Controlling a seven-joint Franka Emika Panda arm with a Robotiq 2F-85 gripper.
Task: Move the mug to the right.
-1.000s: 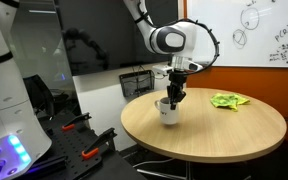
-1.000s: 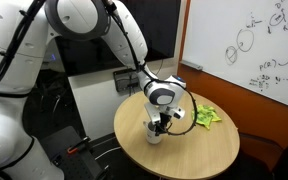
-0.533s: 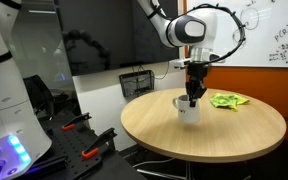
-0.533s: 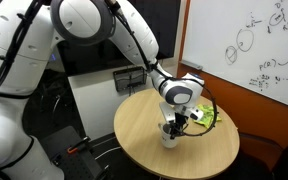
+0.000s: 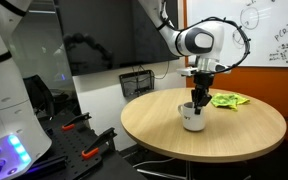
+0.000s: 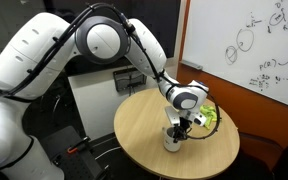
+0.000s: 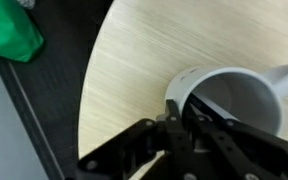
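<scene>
the claw (image 5: pixel 197 101) clamps the white mug (image 5: pixel 192 118) by its rim, one finger inside, to shift it across the counter (image 5: pixel 239 132).

The arm (image 6: pixel 104 40) is arching over from its white base and bending down at the wrist (image 5: pixel 197 42). In both exterior views the claw (image 5: pixel 194 101) is pointing straight down with its dark body standing upright. In the wrist view the claw (image 7: pixel 181 108) is pinching, its two dark fingers (image 7: pixel 170 118) drawn close together. They are gripping the rim of the mug (image 7: pixel 234 100), one inside and one outside.
</scene>
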